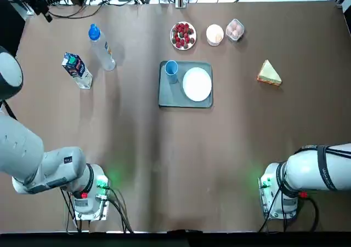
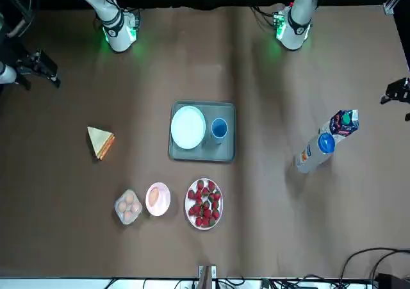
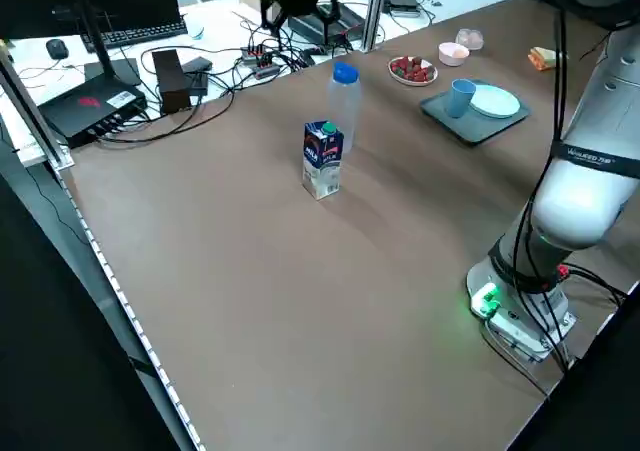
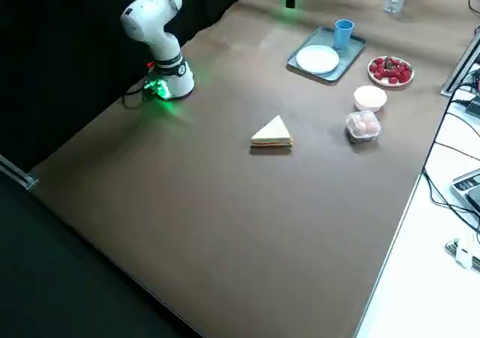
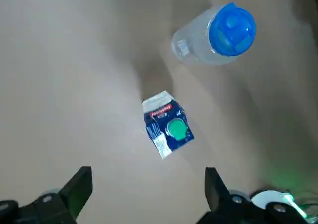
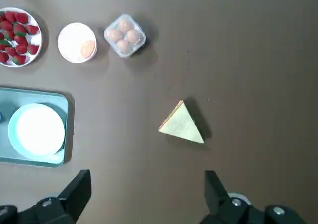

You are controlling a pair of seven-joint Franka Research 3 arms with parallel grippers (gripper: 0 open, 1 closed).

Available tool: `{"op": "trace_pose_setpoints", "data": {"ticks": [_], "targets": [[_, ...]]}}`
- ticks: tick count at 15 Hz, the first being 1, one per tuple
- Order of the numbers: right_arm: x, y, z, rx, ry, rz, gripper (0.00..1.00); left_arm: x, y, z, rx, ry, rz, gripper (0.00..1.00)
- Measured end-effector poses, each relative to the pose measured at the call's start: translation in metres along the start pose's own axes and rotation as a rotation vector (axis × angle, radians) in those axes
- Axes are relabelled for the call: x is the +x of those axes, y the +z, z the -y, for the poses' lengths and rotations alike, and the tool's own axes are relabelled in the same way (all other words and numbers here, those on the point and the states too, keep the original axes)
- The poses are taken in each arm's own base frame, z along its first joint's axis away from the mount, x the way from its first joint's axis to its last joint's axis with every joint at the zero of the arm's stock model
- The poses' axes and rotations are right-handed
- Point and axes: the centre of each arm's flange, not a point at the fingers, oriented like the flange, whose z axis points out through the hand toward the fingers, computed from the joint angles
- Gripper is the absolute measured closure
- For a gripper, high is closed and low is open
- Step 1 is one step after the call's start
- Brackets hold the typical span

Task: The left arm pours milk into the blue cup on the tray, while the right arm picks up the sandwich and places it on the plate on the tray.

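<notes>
The left gripper [image 5: 149,191] hung above the table's left part with its pincer spread and nothing between the fingers. The right gripper [image 6: 148,194] hovered over the right part, its pincer spread and holding nothing.

The milk [image 1: 77,70] stood upright on the far left of the table, and the clear bottle [image 1: 102,47] stood just beside it, a little farther off. Near the table's middle lay the tray [image 1: 185,101]. The blue cup [image 1: 171,72] stood upright on its far left part, and the plate [image 1: 197,84] lay on its right side. The sandwich [image 1: 269,73] rested on the bare table to the right, well apart from the tray.

Beyond the tray were a dish of red berries [image 1: 183,36], a small white bowl [image 1: 215,34] and a clear box of eggs [image 1: 235,30].
</notes>
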Motion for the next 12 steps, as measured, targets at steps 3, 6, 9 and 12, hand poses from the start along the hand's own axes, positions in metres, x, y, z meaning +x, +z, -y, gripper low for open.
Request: {"op": "trace_pose_setpoints", "data": {"ticks": [3,6,9,12], "targets": [[0.01,0.027,0.004,0.0,-0.006,0.055,0.0,-0.014,0.021,0.033,-0.075,0.06,-0.069,0.0],[0.024,0.065,0.012,-0.001,-0.019,0.123,0.0,-0.032,0.023,0.052,-0.116,0.123,-0.146,0.0],[0.036,0.115,0.013,-0.003,-0.019,0.211,0.0,-0.048,0.024,0.068,-0.151,0.403,-0.319,0.0],[0.045,0.166,0.013,-0.001,-0.016,0.286,0.0,-0.058,0.058,0.09,-0.254,0.487,-0.457,0.0]]}}
